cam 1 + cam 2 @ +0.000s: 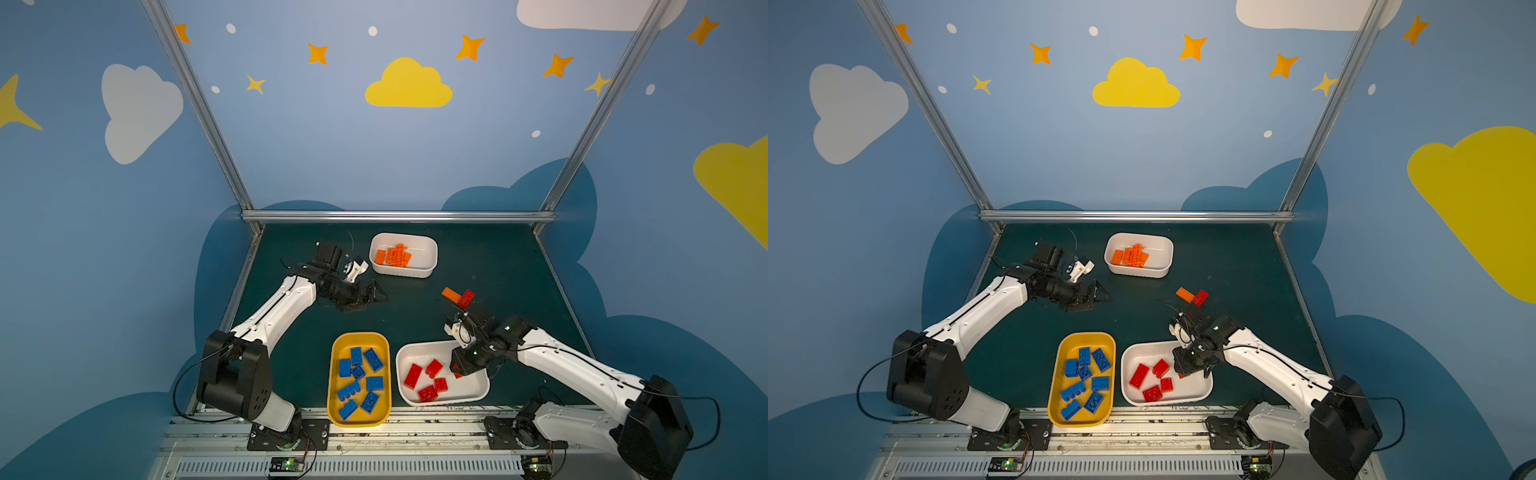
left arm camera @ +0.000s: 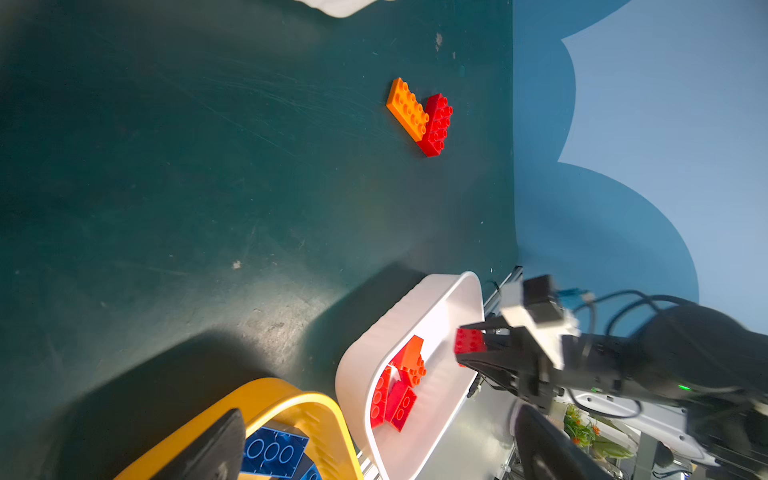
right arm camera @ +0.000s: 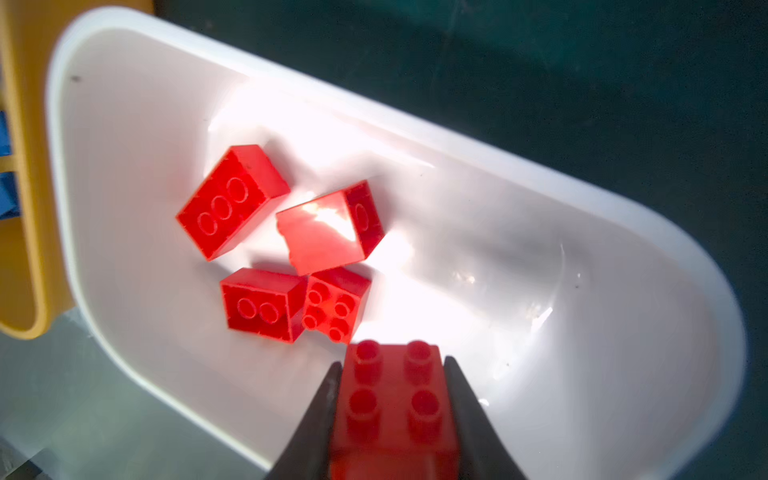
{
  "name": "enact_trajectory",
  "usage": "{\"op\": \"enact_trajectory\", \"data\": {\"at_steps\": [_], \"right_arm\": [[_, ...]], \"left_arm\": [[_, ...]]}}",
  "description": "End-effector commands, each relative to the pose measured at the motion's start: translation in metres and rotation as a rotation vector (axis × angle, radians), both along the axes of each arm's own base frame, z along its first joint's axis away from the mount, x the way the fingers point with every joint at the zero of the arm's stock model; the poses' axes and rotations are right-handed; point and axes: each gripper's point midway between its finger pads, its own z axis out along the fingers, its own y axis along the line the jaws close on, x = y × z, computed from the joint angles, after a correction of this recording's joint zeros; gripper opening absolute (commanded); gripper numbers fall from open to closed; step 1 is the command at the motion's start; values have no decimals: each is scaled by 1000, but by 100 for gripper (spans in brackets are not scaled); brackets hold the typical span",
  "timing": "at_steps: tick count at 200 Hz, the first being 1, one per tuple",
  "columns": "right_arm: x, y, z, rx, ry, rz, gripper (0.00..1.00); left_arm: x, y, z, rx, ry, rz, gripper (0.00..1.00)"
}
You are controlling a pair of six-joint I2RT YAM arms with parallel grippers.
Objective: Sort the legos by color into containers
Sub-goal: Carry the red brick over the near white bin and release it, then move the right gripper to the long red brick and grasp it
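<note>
Above the white tub (image 3: 582,291), a red brick (image 3: 392,415) sits pinched in the right gripper (image 3: 392,363), over 4 reds (image 3: 232,203) inside. Dropping seems the step in hand; next, the jaws should spread. Left gripper (image 1: 372,300) hangs spread, empty; an orange brick (image 1: 451,294) and another red (image 1: 467,298) touch on the table (image 1: 415,316).

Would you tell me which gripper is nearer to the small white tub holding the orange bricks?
Left. The left gripper, jaws open, is just beside the small white tub; the right gripper holds a red brick over the wide white tub, well away.
</note>
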Motion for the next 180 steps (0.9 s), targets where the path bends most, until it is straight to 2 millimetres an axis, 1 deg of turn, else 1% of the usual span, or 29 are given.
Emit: {"op": "enact_trajectory", "data": {"at_steps": [1,11,25,38,47,55,69,82,98,109,124,133,156,171,180], "right_arm": [[18,21,-9,39,-53,-33,26],[19,24,-14,17,-32,-34,33],[16,18,-22,-59,23,-58,43],[15,17,-19,-76,33,-53,51],[16,16,-10,-66,22,-57,55],[17,14,2,-53,2,-66,57],[21,5,26,-33,-15,-94,57],[29,-6,46,-10,-40,-121,58],[52,-22,62,11,-112,-194,60],[74,-35,68,13,-175,-303,62],[105,-44,76,36,-272,-403,65],[123,-53,79,32,-312,-480,67],[157,-75,70,37,-288,-682,69],[174,-81,64,38,-270,-778,69],[184,-81,61,45,-265,-809,69]], "left_arm": [[-6,-5,4,-28,16,-23,100],[-7,-6,6,-36,15,-24,100],[-7,-7,8,-48,9,-25,100],[-8,-7,7,-51,15,-25,100],[-8,-6,7,-51,14,-26,100],[-8,-6,6,-49,14,-27,100],[-8,-7,6,-51,12,-26,100],[-7,-7,7,-56,6,-25,100],[-5,-8,6,-60,7,-25,100],[-4,-8,5,-60,10,-28,100],[-2,-9,6,-55,8,-32,100],[0,-9,7,-56,3,-33,100],[4,-9,10,-59,-4,-34,100],[6,-9,12,-56,-5,-37,100],[7,-8,12,-53,-7,-37,100]]}}
